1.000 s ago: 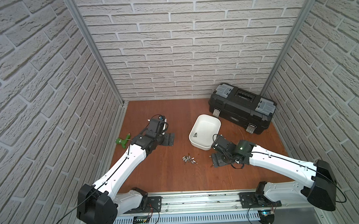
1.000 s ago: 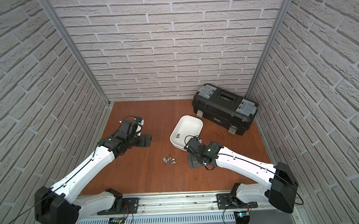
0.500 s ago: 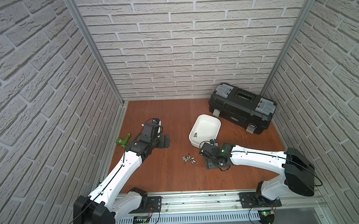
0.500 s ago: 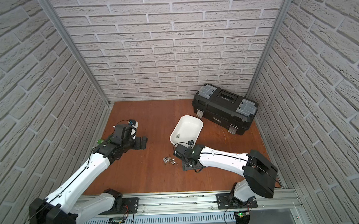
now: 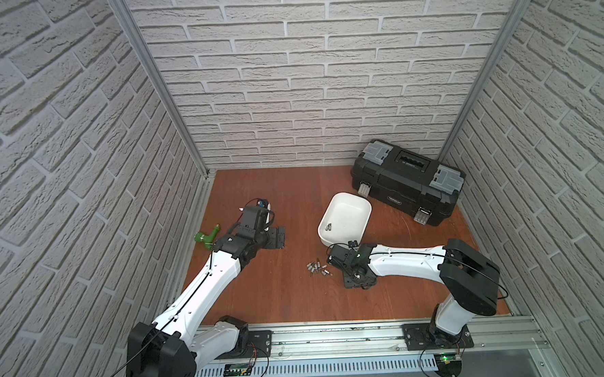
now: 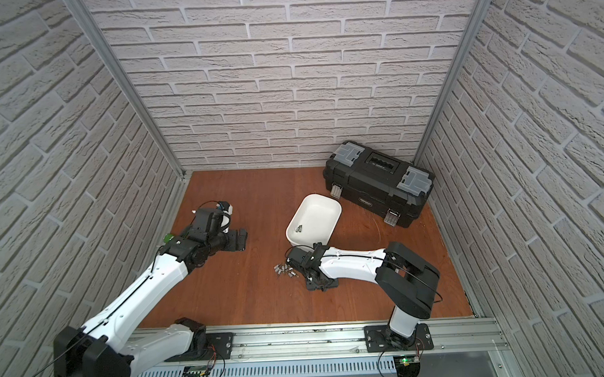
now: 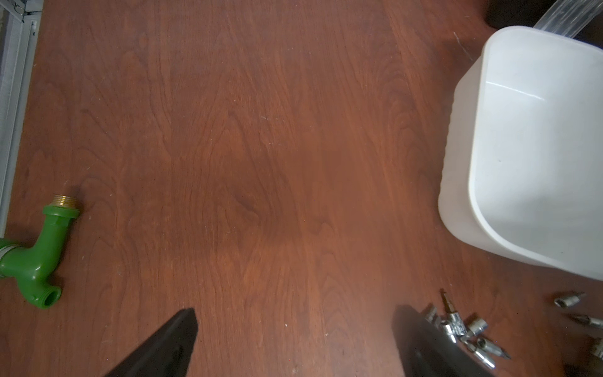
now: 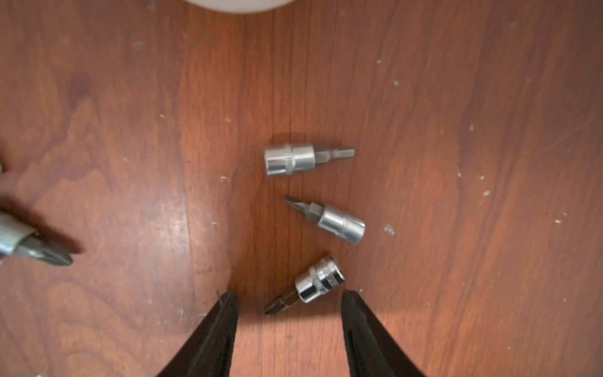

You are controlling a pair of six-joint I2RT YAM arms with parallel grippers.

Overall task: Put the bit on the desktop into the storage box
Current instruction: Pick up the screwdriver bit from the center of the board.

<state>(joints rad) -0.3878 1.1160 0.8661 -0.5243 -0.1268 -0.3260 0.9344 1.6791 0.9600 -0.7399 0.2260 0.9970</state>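
Right wrist view: three bits lie on the worktop, a fourth bit at the frame edge. The nearest bit sits just off the right hand, whose jaws stand parted, grasping nothing. Two bits lie in the single storage box. Left hand is spread wide, empty.

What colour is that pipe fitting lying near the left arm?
The pipe fitting is green plastic with a brass threaded end. It shows best in the left wrist view.
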